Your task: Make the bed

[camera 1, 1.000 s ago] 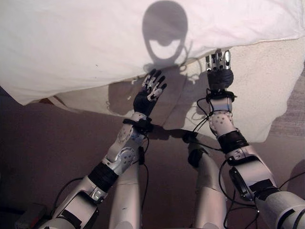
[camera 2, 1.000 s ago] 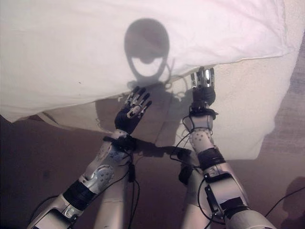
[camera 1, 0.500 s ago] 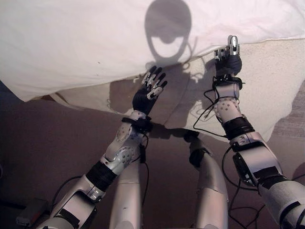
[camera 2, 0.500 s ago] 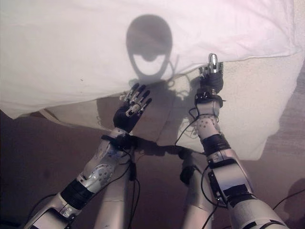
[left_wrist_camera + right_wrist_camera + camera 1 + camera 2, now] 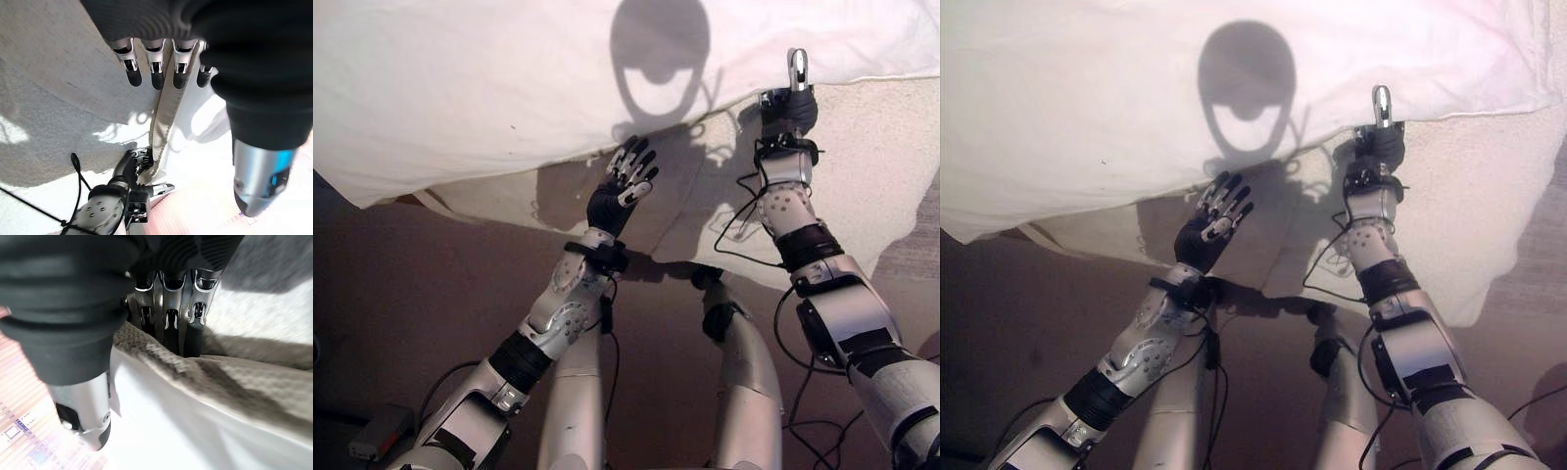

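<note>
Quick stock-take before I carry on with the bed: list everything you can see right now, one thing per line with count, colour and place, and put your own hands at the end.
Duvet: one, white, lying across the far part of the bed, its near edge running over the blanket.
Blanket: one, cream, textured, under the duvet and hanging over the near side of the bed.
Floor: dark brown, in front of the bed.
Small box-like object: one, grey, on the floor at the near left; too dim to identify.
Left hand: fingers straight and spread, over the blanket just short of the duvet's edge, holding nothing.
Right hand: at the duvet's edge, fingers straight and tucked under it, thumb on the duvet side.
</note>
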